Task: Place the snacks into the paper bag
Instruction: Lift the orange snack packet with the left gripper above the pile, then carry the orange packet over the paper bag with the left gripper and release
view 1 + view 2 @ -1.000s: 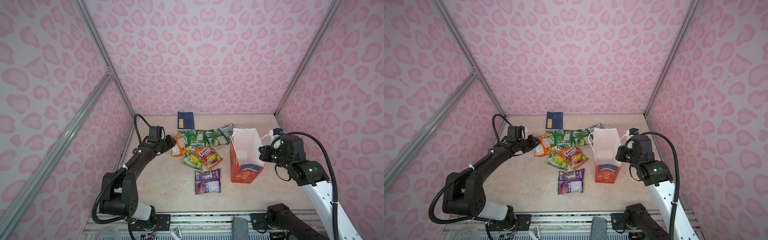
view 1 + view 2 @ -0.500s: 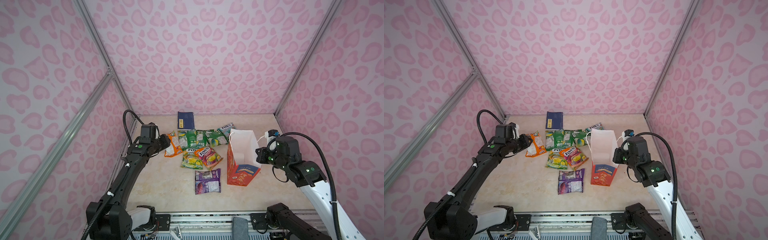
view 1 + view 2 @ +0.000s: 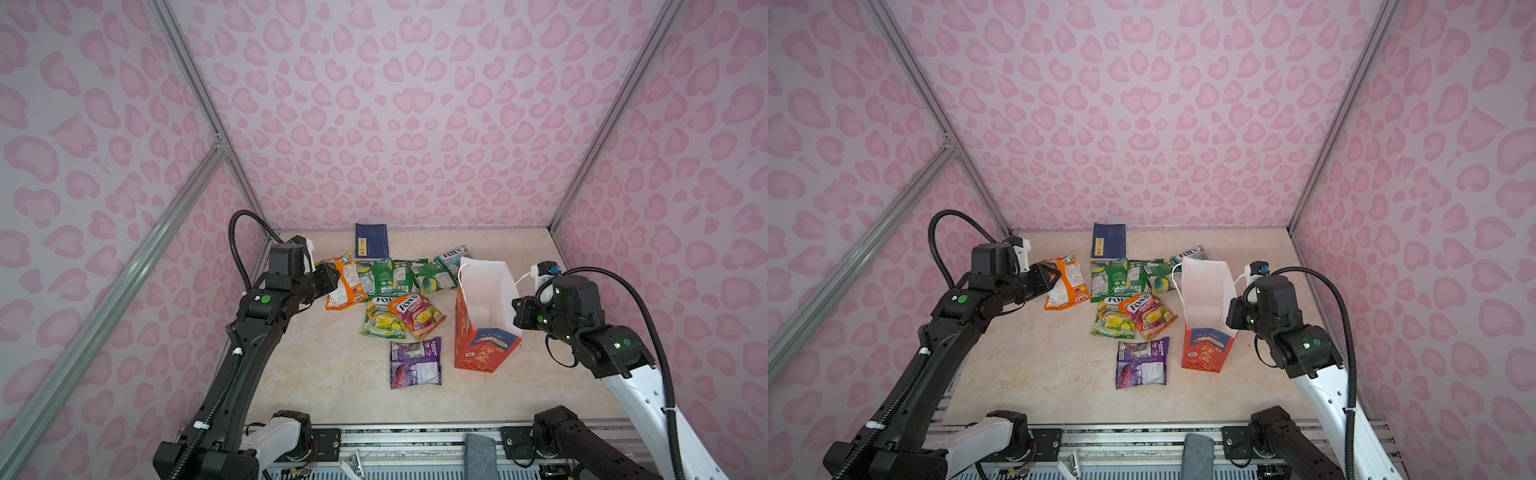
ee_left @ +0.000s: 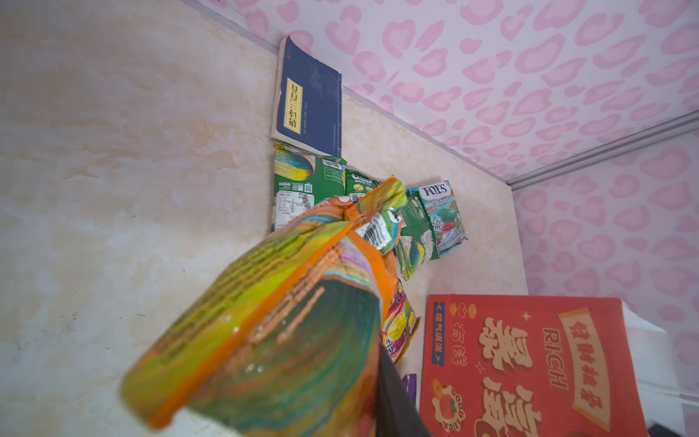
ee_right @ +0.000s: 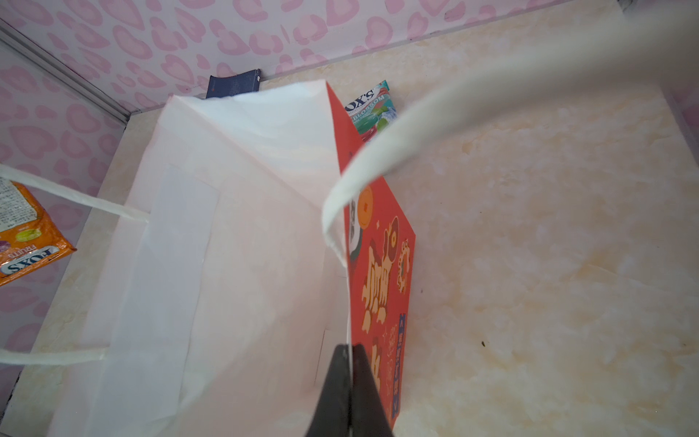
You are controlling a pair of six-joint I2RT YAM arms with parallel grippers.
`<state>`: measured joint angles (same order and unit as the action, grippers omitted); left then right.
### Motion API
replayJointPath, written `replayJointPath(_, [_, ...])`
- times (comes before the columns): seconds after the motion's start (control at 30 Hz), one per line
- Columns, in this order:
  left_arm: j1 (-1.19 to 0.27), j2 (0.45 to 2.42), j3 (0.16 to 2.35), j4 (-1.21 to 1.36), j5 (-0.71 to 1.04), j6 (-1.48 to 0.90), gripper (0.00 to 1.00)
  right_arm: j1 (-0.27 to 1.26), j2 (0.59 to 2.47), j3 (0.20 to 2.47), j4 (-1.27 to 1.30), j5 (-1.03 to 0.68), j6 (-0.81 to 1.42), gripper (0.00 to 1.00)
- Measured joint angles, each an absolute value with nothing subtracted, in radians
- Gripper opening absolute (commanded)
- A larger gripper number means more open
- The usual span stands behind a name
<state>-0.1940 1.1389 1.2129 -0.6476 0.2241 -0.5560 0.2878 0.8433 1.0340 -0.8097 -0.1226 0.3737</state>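
Gripping the orange packet [image 3: 345, 286] near the left edge of the worktop [image 3: 316, 374], the left gripper [image 3: 330, 277] is closed on it. The right gripper [image 5: 350, 353] pinches the rim of the paper bag [image 3: 482, 353] (standing open near the right edge). The other snacks [image 3: 399, 278] lie mid-worktop.

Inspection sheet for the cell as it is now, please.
Surface: beige marble-look table, no spills seen.
Job's things: paper bag open, no packet seen inside; orange packet held; other packets clustered beside the bag; purple packet apart.
Clutter: dark-blue booklet flat at the back wall.
Grippers: left gripper shut on the orange packet; right gripper shut on the bag's rim.
Cables: black hoses loop over both arms, clear of packets.
Surroundings: pink heart-print walls, aluminium frame.
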Motion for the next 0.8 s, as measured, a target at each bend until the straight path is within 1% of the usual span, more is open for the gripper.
replayJointPath(0.07, [-0.249, 1.147, 1.263, -0.665, 0.224, -0.556, 0.03, 0.288, 0.844, 1.032, -0.81, -0.123, 0.374, 0.0])
replayJointPath(0.2, [-0.41, 1.158, 1.415, -0.679, 0.191, -0.572, 0.03, 0.288, 0.849, 1.032, -0.809, -0.119, 0.374, 0.0])
replayJointPath(0.37, [-0.623, 1.206, 1.609, -0.676, 0.092, -0.601, 0.03, 0.288, 0.86, 1.033, -0.805, -0.112, 0.374, 0.0])
replayJointPath(0.6, [-0.901, 1.393, 1.881, -0.648, -0.062, -0.598, 0.03, 0.288, 0.873, 1.046, -0.808, -0.112, 0.374, 0.0])
replayJointPath(0.8, [-1.055, 1.621, 2.135, -0.633, -0.19, -0.567, 0.03, 0.288, 0.88, 1.057, -0.814, -0.112, 0.374, 0.0])
